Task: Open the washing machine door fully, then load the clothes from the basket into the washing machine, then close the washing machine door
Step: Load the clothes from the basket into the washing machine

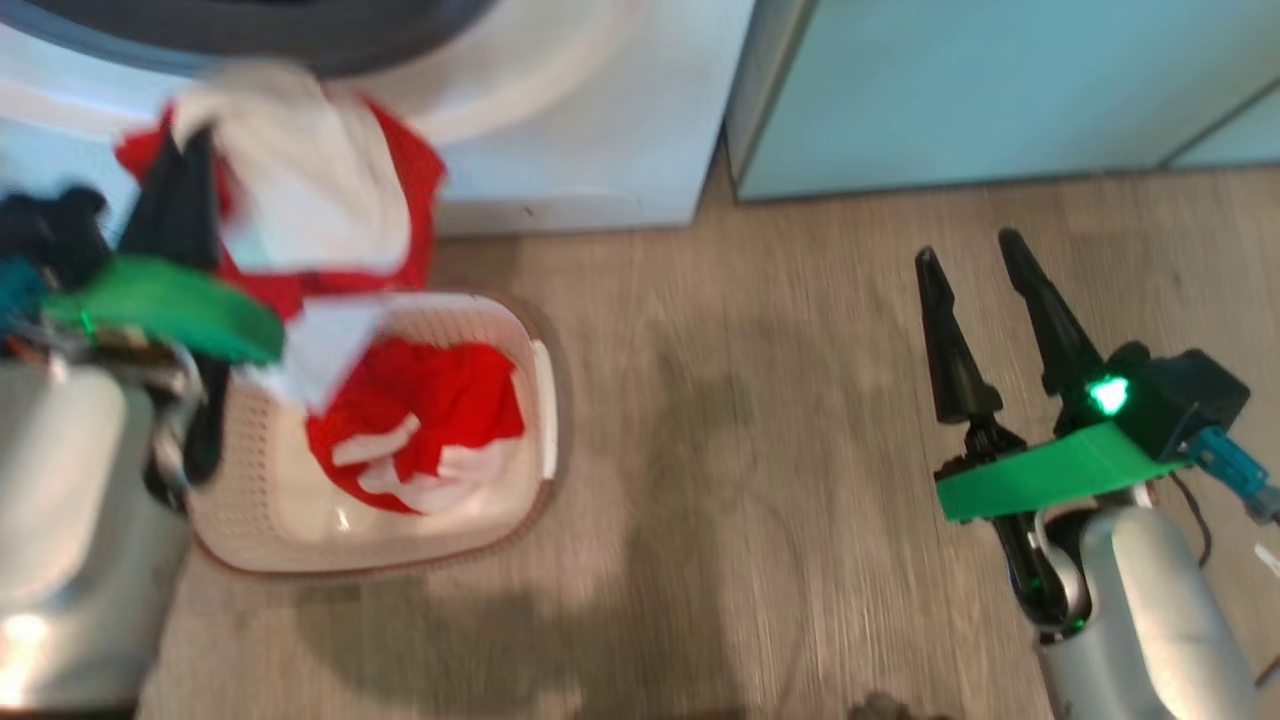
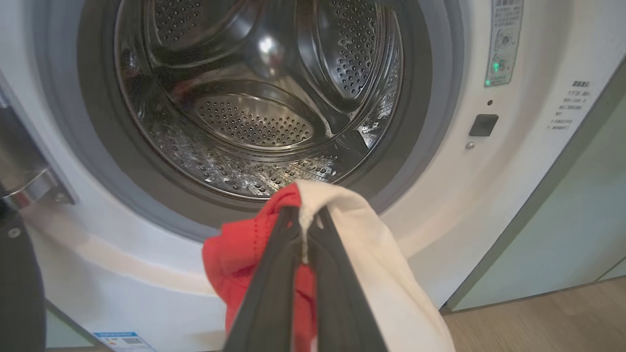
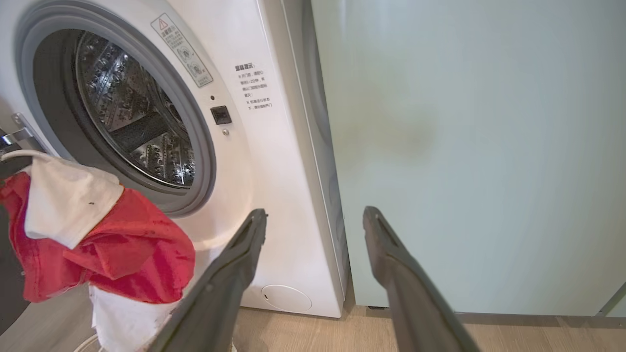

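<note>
- The left hand (image 2: 305, 215) is pinched shut on a soft red-and-white garment (image 2: 352, 234), which hangs just below the grey gasket (image 2: 442, 98) of the big white front-loading washing machine (image 2: 513, 171) — its perforated steel drum (image 2: 254, 107) stands uncovered.
- More bright red clothes with white trim (image 1: 430, 410) lie in the small cream-white perforated plastic basket (image 1: 250, 490) on the pale wooden floor (image 1: 760, 450) before the machine.
- The right hand (image 1: 968, 247) hovers well apart — fingers spread wide, holding nothing.
</note>
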